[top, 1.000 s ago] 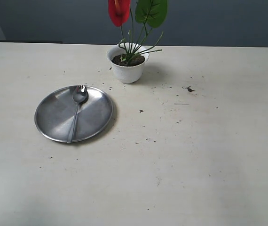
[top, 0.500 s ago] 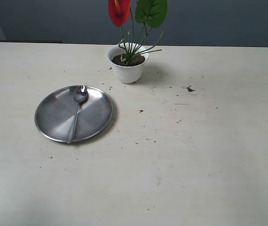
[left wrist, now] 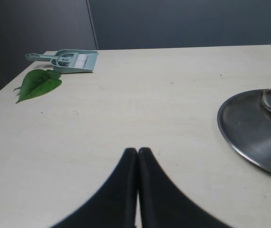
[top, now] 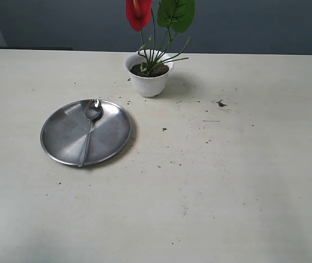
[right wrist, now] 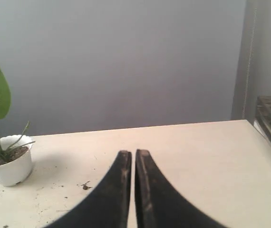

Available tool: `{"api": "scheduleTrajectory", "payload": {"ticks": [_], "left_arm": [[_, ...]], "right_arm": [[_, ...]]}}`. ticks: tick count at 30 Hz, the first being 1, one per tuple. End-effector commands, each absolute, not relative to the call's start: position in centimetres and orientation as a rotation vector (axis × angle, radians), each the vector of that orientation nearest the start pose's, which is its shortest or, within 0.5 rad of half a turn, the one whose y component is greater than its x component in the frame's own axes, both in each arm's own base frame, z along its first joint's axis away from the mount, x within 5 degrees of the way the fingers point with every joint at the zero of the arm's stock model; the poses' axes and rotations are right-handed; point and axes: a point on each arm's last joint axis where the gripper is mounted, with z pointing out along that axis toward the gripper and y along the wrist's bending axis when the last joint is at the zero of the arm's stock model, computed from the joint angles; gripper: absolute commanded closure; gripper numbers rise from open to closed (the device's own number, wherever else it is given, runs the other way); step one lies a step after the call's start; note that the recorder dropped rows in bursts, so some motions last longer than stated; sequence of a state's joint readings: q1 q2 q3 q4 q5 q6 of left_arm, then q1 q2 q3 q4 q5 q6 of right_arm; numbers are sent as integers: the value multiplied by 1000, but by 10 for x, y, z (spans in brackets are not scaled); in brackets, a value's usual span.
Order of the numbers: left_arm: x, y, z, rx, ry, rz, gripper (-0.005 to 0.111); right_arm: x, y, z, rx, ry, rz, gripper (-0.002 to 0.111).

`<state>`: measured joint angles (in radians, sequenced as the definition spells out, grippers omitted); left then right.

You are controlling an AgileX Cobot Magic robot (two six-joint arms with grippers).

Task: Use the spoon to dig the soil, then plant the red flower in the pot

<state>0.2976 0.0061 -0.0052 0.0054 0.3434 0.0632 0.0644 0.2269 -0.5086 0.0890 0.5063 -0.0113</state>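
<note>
- One pot (top: 149,79), white with a wavy rim, at the upper middle of the exterior view.
- One red flower (top: 138,13) above it, and one broad green leaf (top: 175,13) on the same plant. The thin stems are too fine to count.
- One fill of soil (top: 160,70) inside the pot. The dark crumbs (top: 220,103) scattered over the worktop (top: 243,181) are too many and too small to count.
- One spoon (top: 93,112).
- One round steel plate (top: 63,139), left of centre.
- One loose green leaf (left wrist: 38,83), seen in the left wrist view.
- One teal dustpan (left wrist: 69,61), with one brush (left wrist: 81,60) in it.
- Two grippers: the left gripper (left wrist: 137,151) and the right gripper (right wrist: 132,153), one per wrist view.
</note>
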Motion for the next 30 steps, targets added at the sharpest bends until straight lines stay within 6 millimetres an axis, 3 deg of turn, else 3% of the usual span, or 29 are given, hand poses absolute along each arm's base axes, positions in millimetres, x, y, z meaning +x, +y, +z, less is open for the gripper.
{"api": "scheduleTrajectory", "payload": {"ticks": [1,20,30], "left_arm": [[51,16,183,-211,1816,259,107],[51,16,183,-211,1816,259,107],[51,16,183,-211,1815,260,107]], "right_arm": [[49,9,323,-84,1691,111,104],[49,10,318,-79,1741,135,104],[49,3,321,-134,1682,-26,104]]}}
